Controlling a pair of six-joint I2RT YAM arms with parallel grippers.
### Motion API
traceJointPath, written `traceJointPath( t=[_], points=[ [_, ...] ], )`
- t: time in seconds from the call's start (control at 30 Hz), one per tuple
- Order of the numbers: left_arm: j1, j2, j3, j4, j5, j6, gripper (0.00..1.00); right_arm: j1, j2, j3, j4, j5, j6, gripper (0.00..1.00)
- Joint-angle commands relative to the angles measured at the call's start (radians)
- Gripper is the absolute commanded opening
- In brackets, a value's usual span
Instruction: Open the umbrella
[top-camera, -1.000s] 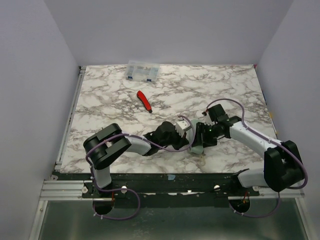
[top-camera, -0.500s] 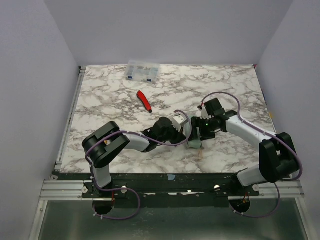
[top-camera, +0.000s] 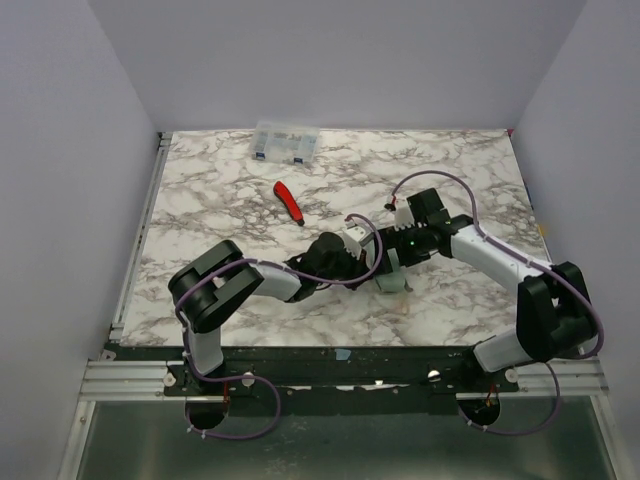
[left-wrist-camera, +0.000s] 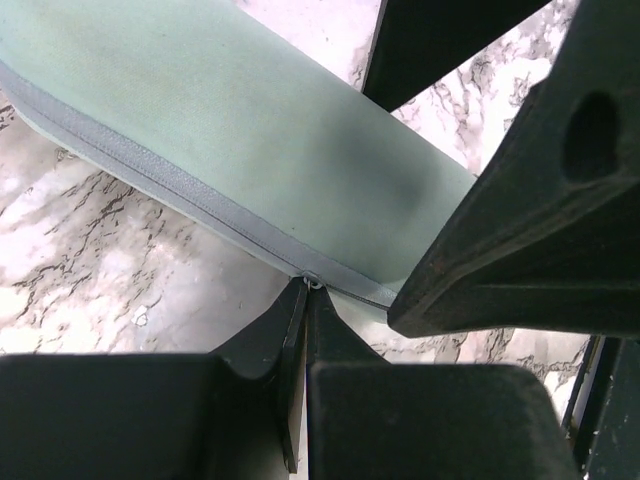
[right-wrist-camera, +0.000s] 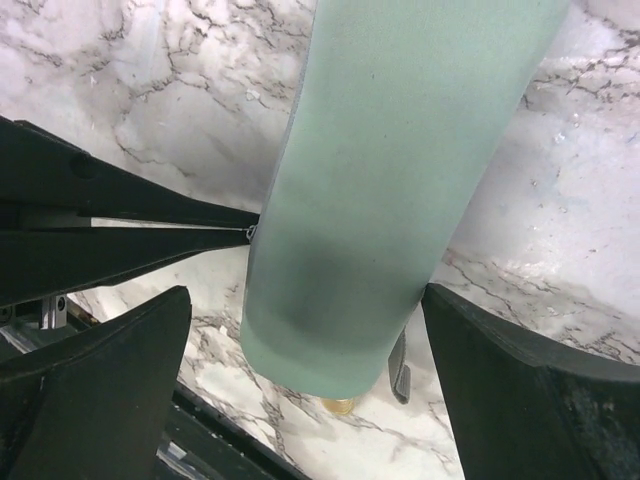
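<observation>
The umbrella is inside its pale mint-green sleeve (top-camera: 392, 279), which lies on the marble table between both grippers. No canopy or shaft shows. My left gripper (top-camera: 367, 251) is shut on the small metal zipper pull (left-wrist-camera: 311, 283) at the sleeve's grey zipper seam (left-wrist-camera: 160, 175). My right gripper (right-wrist-camera: 306, 290) is open and straddles the sleeve (right-wrist-camera: 390, 170); its right finger (right-wrist-camera: 530, 390) touches the sleeve, and its left finger (right-wrist-camera: 100, 380) stands apart. A brass-coloured tip (right-wrist-camera: 338, 405) and a grey strap (right-wrist-camera: 398, 366) stick out of the sleeve's end.
A red-handled screwdriver (top-camera: 288, 200) lies on the table beyond the grippers. A clear plastic box (top-camera: 286, 141) stands at the back edge. The black frame rail (top-camera: 330, 352) runs along the near table edge.
Both grippers and the sleeve have shifted a little away from the near edge. The right arm has swung further back and left.
</observation>
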Motion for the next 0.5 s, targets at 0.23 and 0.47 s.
traceJointPath(
  t=[0.23,0.47],
  points=[
    [0.015,0.022,0.033,0.043,0.036,-0.09,0.0,0.007,0.05,0.051,-0.075,0.075,-0.154,0.98],
    [0.02,0.05,0.05,0.063,0.06,-0.13,0.0,0.007,0.12,0.062,-0.068,0.083,-0.179,0.97]
  ],
)
